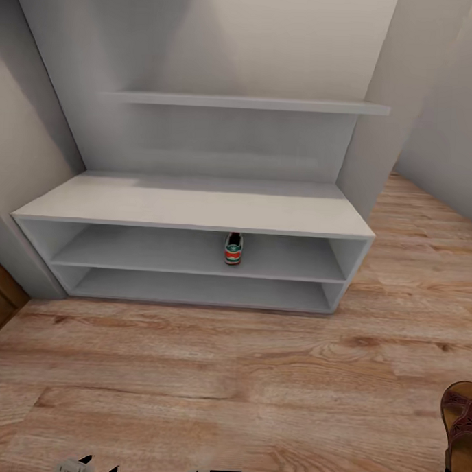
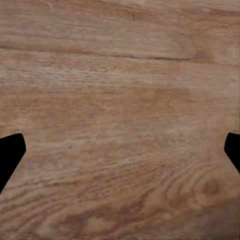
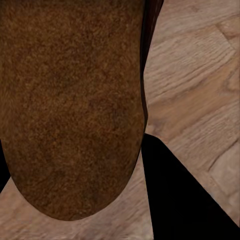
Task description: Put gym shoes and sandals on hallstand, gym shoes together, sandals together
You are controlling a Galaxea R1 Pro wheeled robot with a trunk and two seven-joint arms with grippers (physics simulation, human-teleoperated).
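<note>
Sandal (image 3: 70,105) fills the right wrist camera, its brown sole close against the lens and a dark finger (image 3: 185,195) of the right claw pressed along its edge, so I judge that claw clamped on the sandal, carrying it above the corridor floor (image 1: 209,372). From the head camera the same sandal shows well out from the hallstand (image 1: 196,203) and off past its right-hand end. One gym shoe (image 1: 233,249) is already home, standing heel-out on the hallstand's upper open shelf, about midway along it. Left claw (image 2: 120,150) is spread wide, one dark finger (image 2: 10,152) at each side of its camera with bare planks between, gripping nothing. To do this step well, I'd say: bring the sandal in low and level toward the hallstand, pick a spot on that same shelf well to one side of the gym shoe so the second shoe can go beside its partner, slide it fully over the shelf, and release only once the sole rests flat. Watch the front lip of the hallstand's table top, an easy thing to clip. The count: one gym shoe, one sandal, one hallstand with two open shelves and one wall shelf in sight.
</note>
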